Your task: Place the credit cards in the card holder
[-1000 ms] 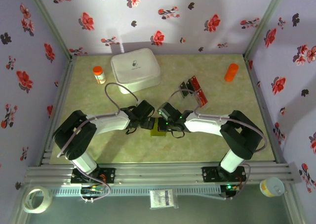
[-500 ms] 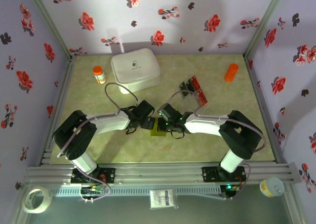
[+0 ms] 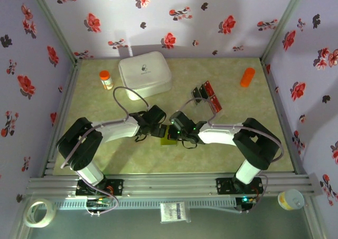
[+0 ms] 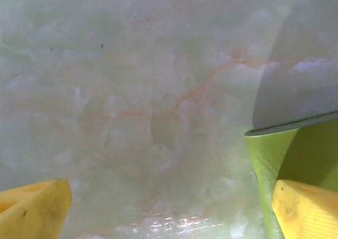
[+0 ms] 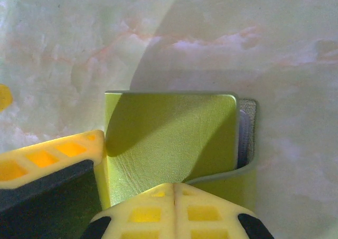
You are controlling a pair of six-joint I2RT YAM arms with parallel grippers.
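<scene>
Reaching in from the near edge, both arms meet just short of the table's [image 3: 105,112] middle. There the left fingers [image 3: 157,127] and right fingers [image 3: 178,129] face each other. The card holder [image 3: 169,139] lies on the table between them and partly under them.

Left wrist view: the left fingers are wide apart and grip nothing. One finger [image 4: 306,210] sits over the holder's [image 4: 269,165] green cover, the other [image 4: 31,207] over bare table.

Right wrist view: the right fingers [image 5: 174,197] are pressed together, tips at the middle of the card holder [image 5: 169,139]. The cover looks lifted, with grey lining [image 5: 247,128] showing along its right side. Can't tell whether the tips touch the cover or sit under it. A left finger [image 5: 53,157] sits against the holder's left edge.

Farther out, right of centre: credit cards [image 3: 207,97], red and black, in a tight slanted cluster, well apart from the holder. Count not readable.

Far edge: white box [image 3: 145,73] left of centre, orange bottle [image 3: 106,79] toward the far-left corner, orange container [image 3: 247,76] toward the far-right corner.
</scene>
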